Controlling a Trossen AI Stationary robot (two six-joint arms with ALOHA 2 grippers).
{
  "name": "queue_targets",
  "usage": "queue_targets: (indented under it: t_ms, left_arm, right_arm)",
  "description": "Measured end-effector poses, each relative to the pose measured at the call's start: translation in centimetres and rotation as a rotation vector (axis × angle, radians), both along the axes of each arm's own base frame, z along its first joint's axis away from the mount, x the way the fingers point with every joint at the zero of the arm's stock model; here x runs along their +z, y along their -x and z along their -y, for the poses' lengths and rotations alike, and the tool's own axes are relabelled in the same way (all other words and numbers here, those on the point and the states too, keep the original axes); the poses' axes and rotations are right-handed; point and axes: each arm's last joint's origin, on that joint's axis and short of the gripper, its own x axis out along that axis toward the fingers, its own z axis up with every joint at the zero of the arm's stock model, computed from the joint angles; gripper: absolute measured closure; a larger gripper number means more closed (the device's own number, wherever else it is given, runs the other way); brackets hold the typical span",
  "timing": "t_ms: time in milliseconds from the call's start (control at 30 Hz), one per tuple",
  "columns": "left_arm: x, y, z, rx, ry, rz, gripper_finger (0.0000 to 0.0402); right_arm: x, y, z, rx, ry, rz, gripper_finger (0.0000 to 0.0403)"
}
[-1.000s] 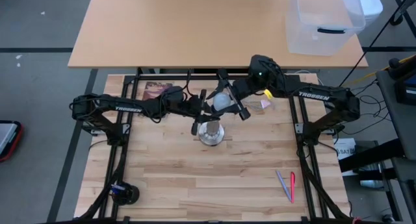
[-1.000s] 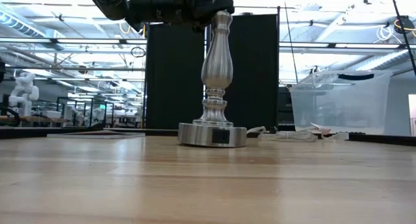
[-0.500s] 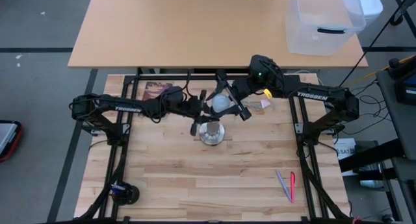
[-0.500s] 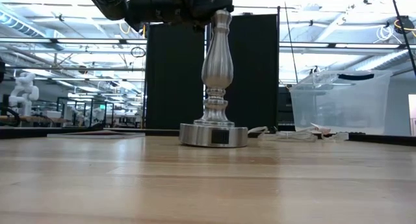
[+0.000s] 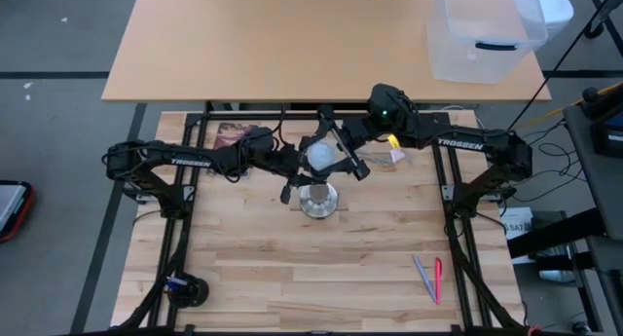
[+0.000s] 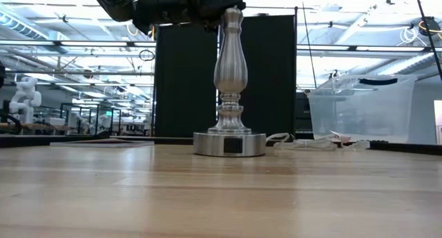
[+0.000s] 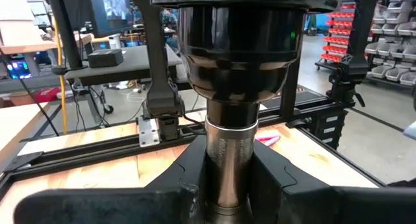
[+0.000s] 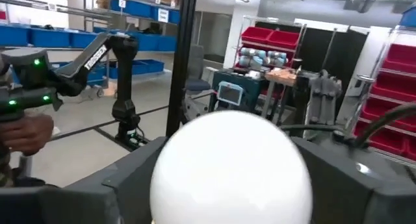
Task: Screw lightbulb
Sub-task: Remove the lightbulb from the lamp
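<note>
- Wooden butcher-block tabletop fills the near part of the high view; two pens, one pink and one grey, lie at about 4 o'clock from its middle.
- At the middle stands the silvery lamp stand, upright on its round base, its dark socket on top.
- The left gripper reaches in from 9 o'clock and is clamped narrowly on the stand's metal neck just under the socket.
- The lightbulb sits just above the stand, towards 12 o'clock from its base, between the fingers of the right gripper, which comes in from 2 o'clock.
- Its white globe faces the right wrist camera, but its long axis runs across that gripper; the screw base is hidden.
- The right fingers stand wide at the globe's sides; contact cannot be told.
- Farther off, at 1 o'clock, a clear plastic bin sits on a tan desk; what it holds cannot be made out.
</note>
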Motion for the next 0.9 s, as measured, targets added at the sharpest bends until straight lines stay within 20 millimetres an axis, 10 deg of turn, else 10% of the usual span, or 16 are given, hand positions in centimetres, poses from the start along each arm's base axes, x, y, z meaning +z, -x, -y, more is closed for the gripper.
queue_targets:
  t_ms: [467, 900]
  left_arm:
    - [-0.2, 0.0, -0.6, 0.085, 0.032, -0.026, 0.0329]
    - [-0.2, -0.1, -0.7, 0.148, 0.036, -0.033, 0.0329]
  right_arm:
    - [2.3, 2.0, -0.4, -0.067, -0.008, 0.068, 0.0049]
    - [8.2, 13.3, -1.4, -0.446, 0.124, 0.171, 0.005]
